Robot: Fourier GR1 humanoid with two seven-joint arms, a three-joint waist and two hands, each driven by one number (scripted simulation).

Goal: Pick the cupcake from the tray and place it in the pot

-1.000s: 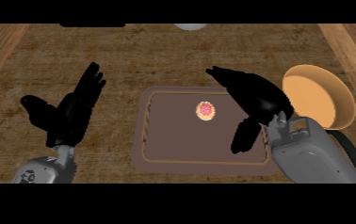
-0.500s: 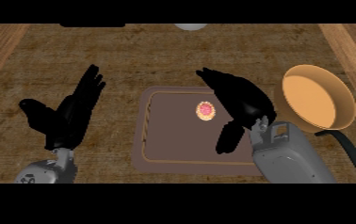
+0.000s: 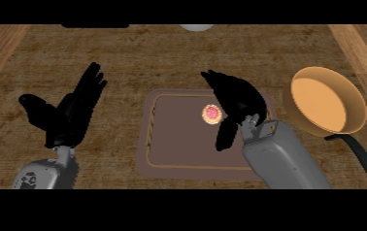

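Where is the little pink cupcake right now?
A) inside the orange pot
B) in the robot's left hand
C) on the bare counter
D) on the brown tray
D: the cupcake sits on the tray, next to the right hand and apart from the pot.

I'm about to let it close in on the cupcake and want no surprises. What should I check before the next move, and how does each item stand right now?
1. Cupcake sits on the tray, in plain view: ok.
2. Right robot hand is open, ready to grasp: ok.
3. Right robot hand is around the cupcake: not ok; it is beside it, on the cupcake's right.
4. Fingers touch the cupcake: cannot tell.
5. Pot stands right of the tray, with its top open: ok.
6. Left robot hand is open, left of the tray and out of the way: ok.
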